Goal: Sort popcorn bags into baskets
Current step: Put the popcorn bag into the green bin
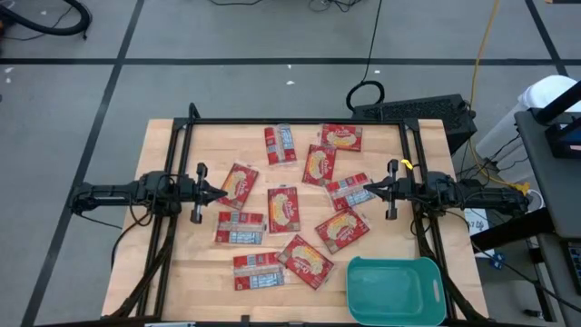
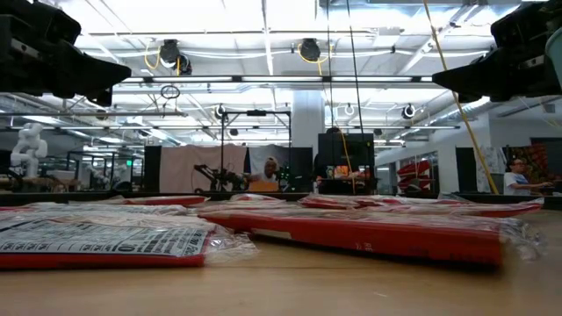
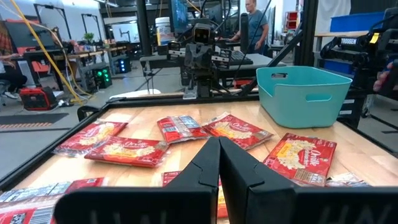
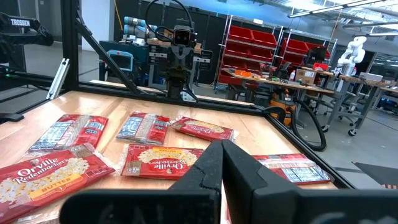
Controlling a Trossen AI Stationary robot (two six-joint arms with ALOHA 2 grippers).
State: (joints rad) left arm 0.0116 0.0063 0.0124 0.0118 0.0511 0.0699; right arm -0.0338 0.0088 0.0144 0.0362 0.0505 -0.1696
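Several red popcorn bags (image 1: 283, 208) lie flat and scattered over the middle of the wooden table (image 1: 172, 272); some show a yellow picture (image 3: 299, 155), others a grey label (image 4: 68, 132). The teal basket (image 1: 395, 289) stands at the table's near right corner with nothing showing in it (image 3: 303, 93). My left gripper (image 1: 222, 192) hangs level above the table's left side, shut (image 3: 219, 149), pointing toward the bags. My right gripper (image 1: 368, 189) hangs level on the right side, shut (image 4: 222, 152), facing the left one. Both are clear of the bags.
A black metal frame (image 1: 300, 122) runs along the table's far edge and down both sides. Bare wood lies along the near left edge. From table height the nearest bags (image 2: 97, 239) lie flat in front. People and workbenches (image 3: 252, 22) show in the room beyond.
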